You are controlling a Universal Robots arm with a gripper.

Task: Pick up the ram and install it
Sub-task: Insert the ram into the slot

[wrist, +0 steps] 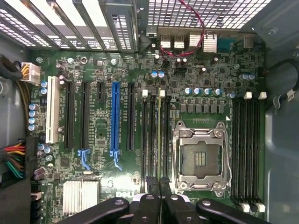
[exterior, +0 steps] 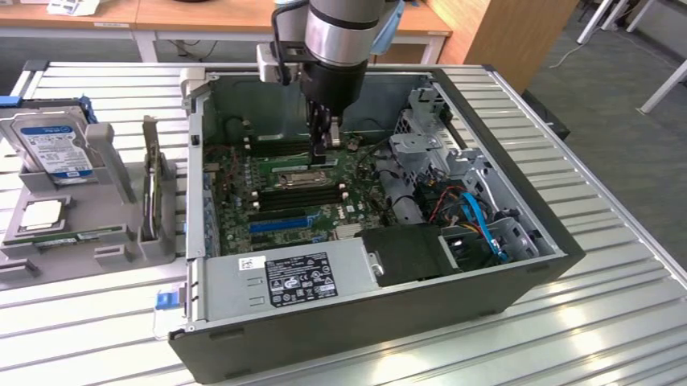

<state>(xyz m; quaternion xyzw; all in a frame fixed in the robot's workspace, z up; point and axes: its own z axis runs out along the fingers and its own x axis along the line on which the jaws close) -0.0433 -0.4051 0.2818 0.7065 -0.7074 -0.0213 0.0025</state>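
Looking along the tool (wrist: 160,185), we find it clamped on the ram (wrist: 160,135), held on edge low inside the open computer case (exterior: 429,322) on the desk (exterior: 86,322). The ram's long axis runs straight out from the tool, parallel with the memory slots (wrist: 145,140) beside the processor socket (wrist: 201,158); we judge it lined up over one slot, though whether it touches yet we cannot tell
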